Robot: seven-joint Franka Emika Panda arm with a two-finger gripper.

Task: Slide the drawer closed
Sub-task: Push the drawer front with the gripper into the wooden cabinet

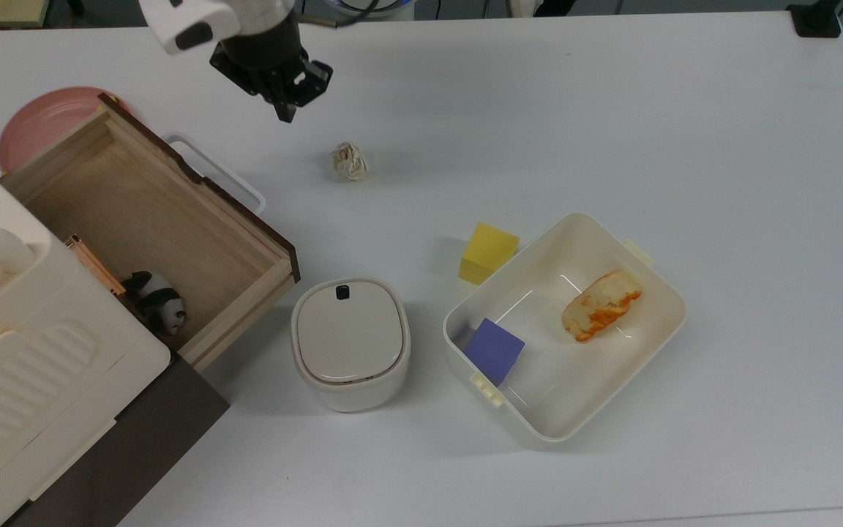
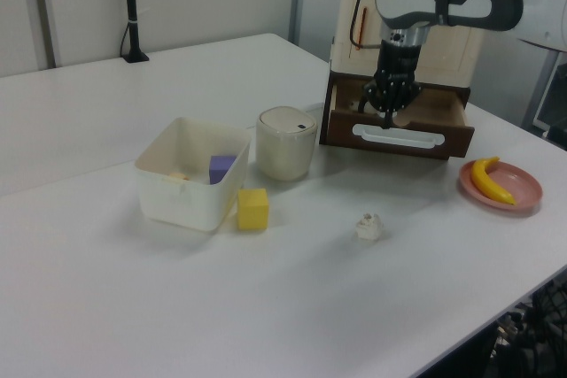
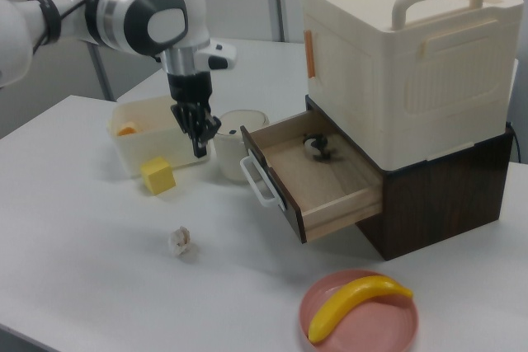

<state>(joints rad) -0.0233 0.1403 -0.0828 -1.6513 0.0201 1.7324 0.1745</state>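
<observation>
The drawer stands pulled out from the dark cabinet at the top view's left. The gripper, fingers pressed together and holding nothing, hangs above the table beyond the white handle, apart from it. The drawer's front panel faces the top view's upper right. Bare table lies before it.

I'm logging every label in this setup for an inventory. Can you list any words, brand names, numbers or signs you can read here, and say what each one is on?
There is no readable text in these pictures.
The drawer, its white handle and the cream box above it are plain.
The lidded bin carries only a small dark mark, too small to read.
The tub, both blocks and the plate bear no labels.
</observation>
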